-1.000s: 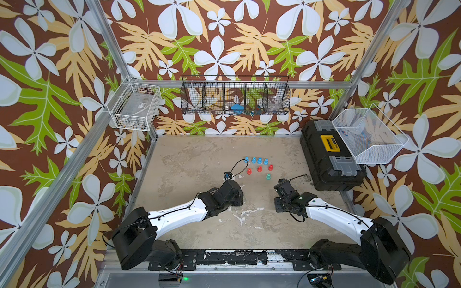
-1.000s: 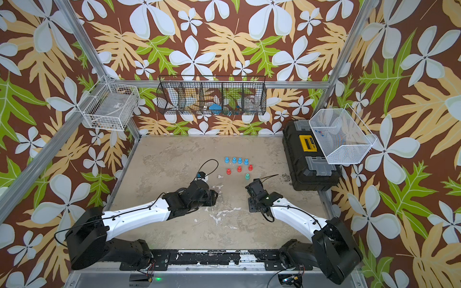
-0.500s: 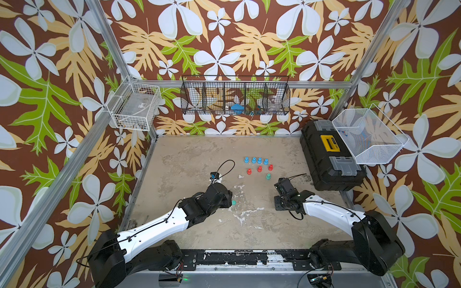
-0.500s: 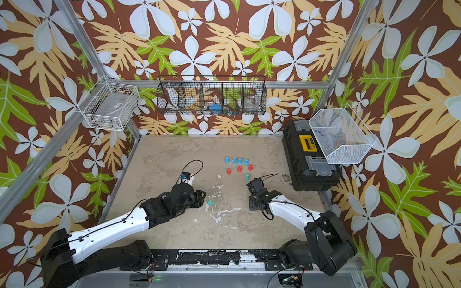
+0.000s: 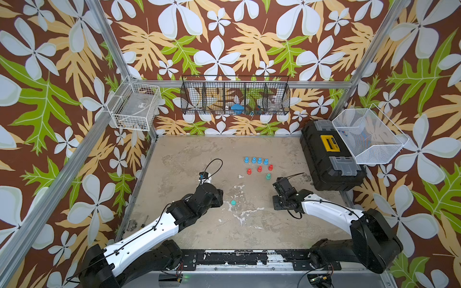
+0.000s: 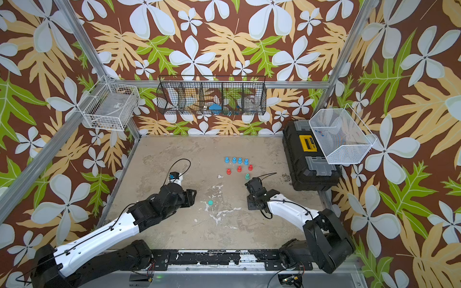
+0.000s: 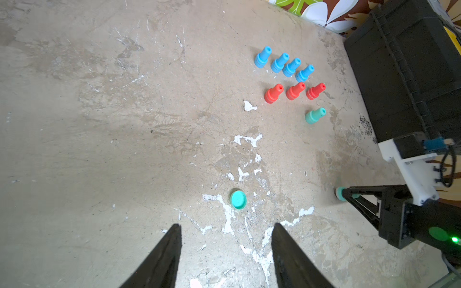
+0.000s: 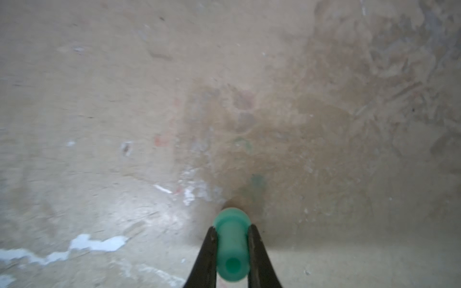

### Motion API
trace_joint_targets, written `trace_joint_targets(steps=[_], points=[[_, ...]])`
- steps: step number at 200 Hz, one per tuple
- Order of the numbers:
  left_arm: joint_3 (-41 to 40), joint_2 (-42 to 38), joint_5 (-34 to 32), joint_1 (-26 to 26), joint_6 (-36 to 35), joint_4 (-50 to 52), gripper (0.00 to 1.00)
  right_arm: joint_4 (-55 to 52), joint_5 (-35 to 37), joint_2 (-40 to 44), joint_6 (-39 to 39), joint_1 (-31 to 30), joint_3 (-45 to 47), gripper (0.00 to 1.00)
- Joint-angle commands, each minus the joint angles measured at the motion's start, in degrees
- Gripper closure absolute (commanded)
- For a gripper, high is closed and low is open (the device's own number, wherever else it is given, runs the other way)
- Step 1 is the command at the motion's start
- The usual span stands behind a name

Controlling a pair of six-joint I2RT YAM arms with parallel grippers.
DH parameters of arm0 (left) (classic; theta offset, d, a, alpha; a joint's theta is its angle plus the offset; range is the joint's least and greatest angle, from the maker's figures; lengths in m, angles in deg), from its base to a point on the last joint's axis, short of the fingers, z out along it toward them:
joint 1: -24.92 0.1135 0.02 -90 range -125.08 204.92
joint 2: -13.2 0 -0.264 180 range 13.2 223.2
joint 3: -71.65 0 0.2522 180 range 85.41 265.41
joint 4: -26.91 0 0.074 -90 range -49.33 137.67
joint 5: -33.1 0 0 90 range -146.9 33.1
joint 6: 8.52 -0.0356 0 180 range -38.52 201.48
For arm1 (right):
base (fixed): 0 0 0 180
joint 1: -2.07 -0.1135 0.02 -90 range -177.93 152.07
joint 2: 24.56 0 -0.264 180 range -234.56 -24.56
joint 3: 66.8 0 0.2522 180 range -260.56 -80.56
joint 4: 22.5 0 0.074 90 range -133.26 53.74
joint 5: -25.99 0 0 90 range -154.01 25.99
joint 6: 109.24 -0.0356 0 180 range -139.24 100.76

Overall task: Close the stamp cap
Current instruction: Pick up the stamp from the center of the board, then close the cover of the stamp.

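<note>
Right gripper [image 8: 232, 227] pinches the green stamp [image 8: 232, 254] by its stem, low over the table [image 7: 99, 124], apparently steadying it for capping. Left gripper [image 7: 225, 227] is spread just short of the loose green cap [image 7: 238, 199], which lies well apart from the stamp.

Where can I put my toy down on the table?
The table's far left part, between the wall and the little stamps, is bare. So is the near edge strip, this side of the green cap. It's crowded around the stamps and by the toolbox, where the right gripper holds a green stamp.
</note>
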Motion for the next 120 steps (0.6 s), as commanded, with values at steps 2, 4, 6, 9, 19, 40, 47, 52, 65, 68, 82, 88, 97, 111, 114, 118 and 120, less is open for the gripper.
trace_joint_targets(steps=[2, 4, 6, 9, 19, 40, 47, 52, 65, 68, 82, 88, 97, 111, 114, 118, 120], points=[[-0.6, -0.8, 0.4, 0.6, -0.8, 1.2, 0.40, -0.3, -0.6, -1.1, -0.6, -5.0, -5.3, 0.91], [-0.7, -0.9, 0.3, 0.6, -0.8, 1.3, 0.40, -0.5, -0.7, -1.5, -0.6, -5.6, -6.0, 0.91], [-0.8, -0.9, 0.3, 0.7, -0.8, 1.3, 0.40, -0.7, -0.7, -1.9, -0.6, -6.2, -6.7, 0.91], [-0.9, -1.0, 0.3, 0.7, -0.8, 1.4, 0.40, -1.0, -0.7, -2.5, -0.6, -7.2, -7.8, 0.91], [-1.5, -1.4, 0.3, 0.9, -0.5, 1.5, 0.40, -2.0, -0.2, -4.9, -0.8, -10.5, -11.4, 0.91], [-2.7, -2.9, 0.2, 1.1, 0.1, 1.7, 0.40, -2.2, -0.5, -10.2, -0.8, -16.0, -17.7, 0.91], [-3.0, -3.3, 0.2, 1.1, 0.2, 1.9, 0.40, -2.2, -0.6, -13.0, -0.8, -17.7, -19.9, 0.91], [-3.2, -3.7, 0.1, 1.2, 0.3, 2.1, 0.40, -2.1, -0.8, -14.5, -0.8, -18.8, -21.3, 0.91], [-3.5, -4.5, -0.2, 1.3, 0.3, 2.7, 0.40, -2.7, -0.6, -18.6, -0.7, -20.8, -24.9, 0.91], [-3.6, -4.6, -0.2, 1.4, 0.3, 2.9, 0.40, -2.8, -0.5, -19.4, -0.6, -21.2, -25.6, 0.91], [-3.7, -5.5, -0.4, 1.5, 0.3, 3.6, 0.40, -2.9, -0.6, -22.7, -0.6, -22.5, -28.4, 0.91], [-3.7, -5.8, -0.5, 1.6, 0.4, 3.8, 0.40, -2.7, -0.7, -23.6, -0.6, -22.9, -29.1, 0.91], [-3.7, -6.3, -0.6, 1.7, 0.4, 4.0, 0.40, -2.7, -0.9, -25.5, -0.6, -23.6, -30.5, 0.91], [-3.8, -7.0, -0.6, 1.8, 0.4, 4.3, 0.40, -2.9, -0.9, -27.4, -0.6, -24.2, -31.9, 0.91], [-3.8, -7.1, -0.7, 1.8, 0.4, 4.4, 0.40, -2.9, -0.9, -27.6, -0.6, -24.2, -32.1, 0.91], [-3.8, -7.2, -0.6, 1.8, 0.4, 4.5, 0.40, -2.8, -0.9, -27.9, -0.6, -24.2, -32.2, 0.91], [-3.9, -7.3, -0.7, 1.9, 0.4, 4.5, 0.40, -2.8, -0.9, -28.0, -0.7, -24.3, -32.3, 0.91]])
